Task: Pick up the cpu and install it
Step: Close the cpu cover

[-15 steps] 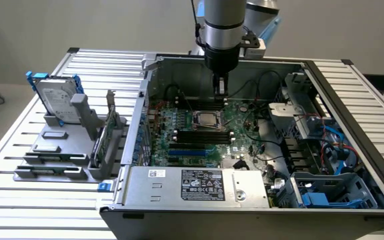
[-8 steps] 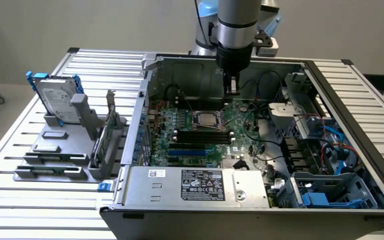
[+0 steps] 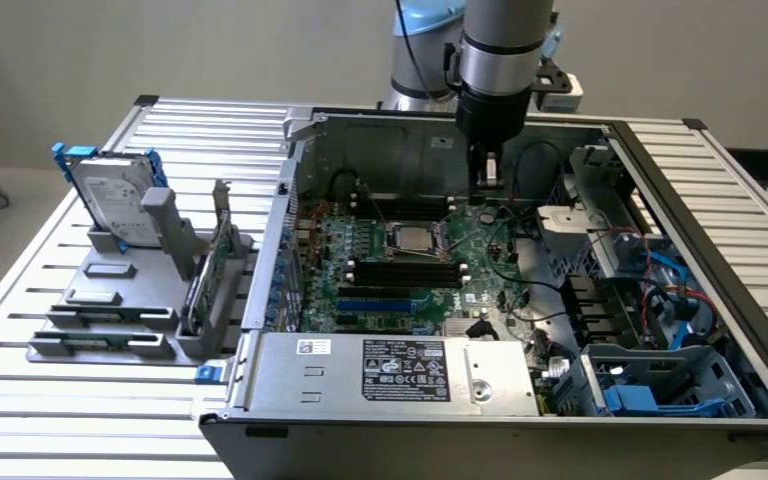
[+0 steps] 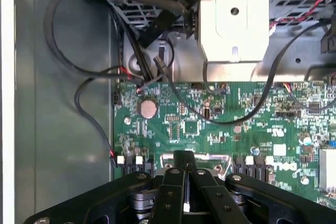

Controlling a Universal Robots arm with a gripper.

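One arm reaches down from above into an open computer case that lies on a slatted metal desk. Its claw hangs over the far part of the green board, near the case's back wall. In the wrist view the claw is fully closed, its dark fingers pressed together with nothing held between them, above the green board and near a round silver coin cell and loose black cables. The cpu appears as a silvery-grey square lying flat inside the dark metal-framed socket near the middle of the board. It is apart from the claw, towards the exterior view's left and nearer the camera. Whether the socket frame is latched over it cannot be told. A grey power supply with a label fills the case's near edge. On the desk at the exterior view's left, a silver hard drive with blue brackets stands upright in a grey holder.
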